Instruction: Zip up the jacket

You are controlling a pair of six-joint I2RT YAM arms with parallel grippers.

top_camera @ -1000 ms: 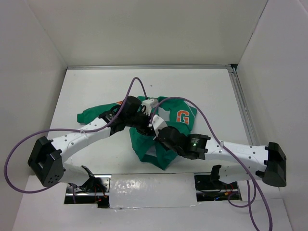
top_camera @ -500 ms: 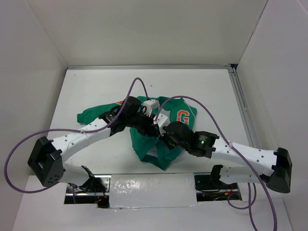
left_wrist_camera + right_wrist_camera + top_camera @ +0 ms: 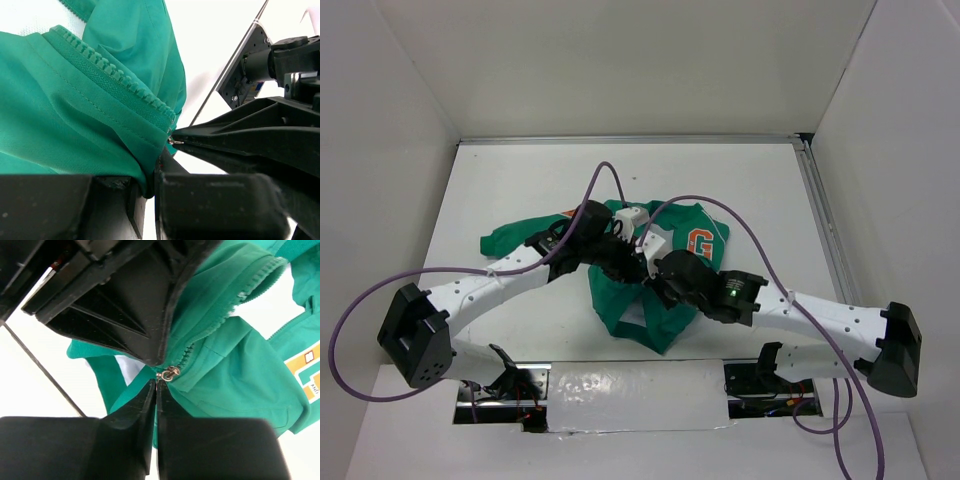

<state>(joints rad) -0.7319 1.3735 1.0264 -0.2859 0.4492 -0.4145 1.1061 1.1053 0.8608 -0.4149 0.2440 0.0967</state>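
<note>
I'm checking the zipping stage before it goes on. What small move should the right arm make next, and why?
Probably draw the right fingers slowly along the teeth, away from the left fingers. The right ones look closed on the zipper pull, the teeth ahead lie unjoined, and the left fingers clamp the jacket right beside it.

Apparently right hand [image 3: 156, 386] pinches zipper pull [image 3: 168, 374] on jacket [image 3: 245, 365].

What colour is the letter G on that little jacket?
The G is orange; top view shows it best.
</note>
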